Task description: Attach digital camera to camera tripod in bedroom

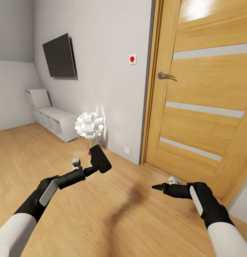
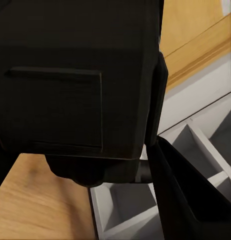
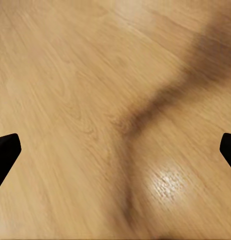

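Observation:
In the head view my left gripper (image 1: 95, 167) is shut on the digital camera (image 1: 100, 159), a small black body with a red button on top, held tilted above the wood floor. The left wrist view has the camera's dark body (image 2: 75, 85) close up, with one black finger (image 2: 188, 200) beside it. My right gripper (image 1: 156, 186) hangs low over the floor on the right; in the right wrist view its two black fingertips (image 3: 6, 152) sit far apart with bare floor between them, so it is open. The camera tripod is out of view.
A wooden door (image 1: 205, 107) with a metal handle stands ahead on the right. On the grey wall hang a TV (image 1: 60, 56) and a red-dotted switch (image 1: 132, 59). White cube shelves (image 1: 54, 119) and a white petal-shaped floor lamp (image 1: 89, 125) stand along the wall.

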